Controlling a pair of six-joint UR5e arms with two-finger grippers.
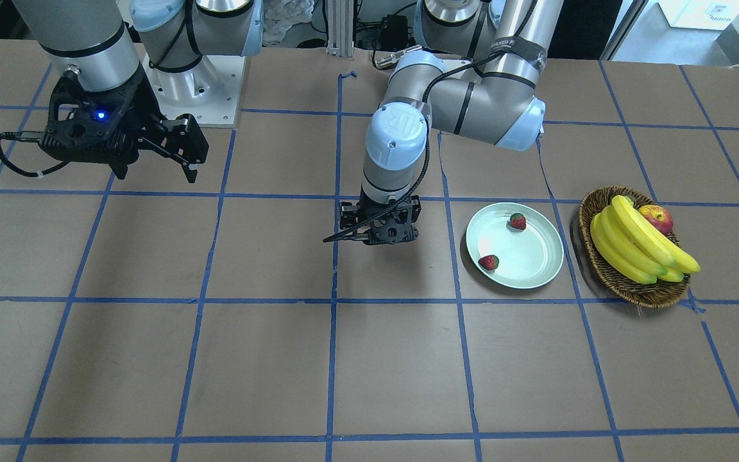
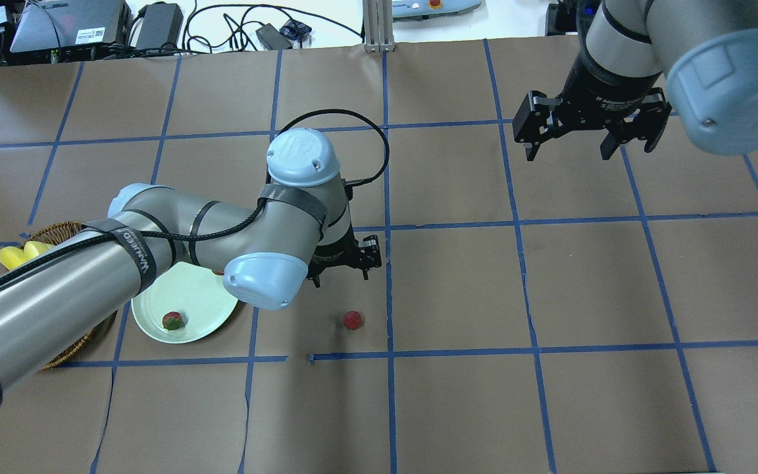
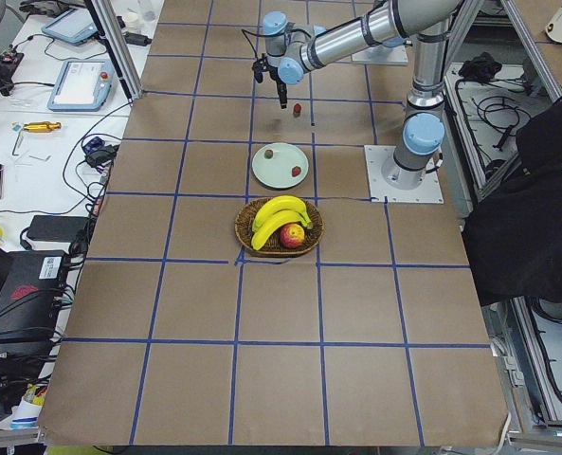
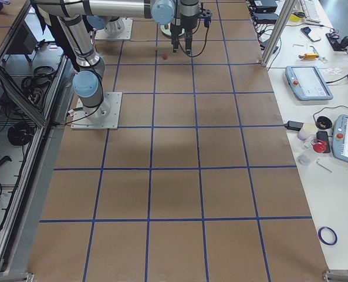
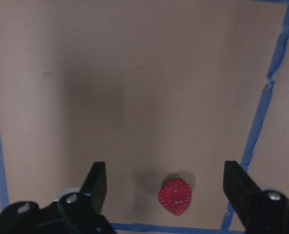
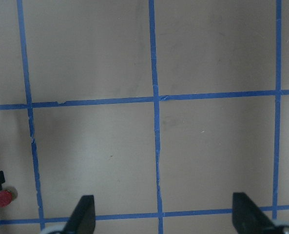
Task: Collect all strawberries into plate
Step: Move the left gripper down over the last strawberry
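- Left gripper (image 2: 341, 275) hangs over the middle of the table (image 2: 550, 408), well in from every edge. Its fingers are spread wide and hold nothing.
- We can see why: in the wrist view the third strawberry (image 5: 175, 196) lies on the bare paper between those fingers, untouched.
- We read the wide spread as room to straddle the berry on the way down. It's small and rounded, so an off-centre squeeze could roll it away.
- Over to the plate (image 1: 536, 277), on the half toward the table's left end. The first strawberry (image 1: 518, 222) sits by the rim on the robot's side, and the second strawberry (image 1: 489, 262) by the rim nearest the table's middle. They lie well apart.
- Just past the plate, further toward that left end, the basket (image 1: 600, 273) holds bananas (image 1: 632, 247) and an apple (image 1: 657, 217). None of that is ours to move.
- Right gripper (image 1: 158, 168) is spread and empty too, held high over the table's right half. We'd say it's keeping clear.
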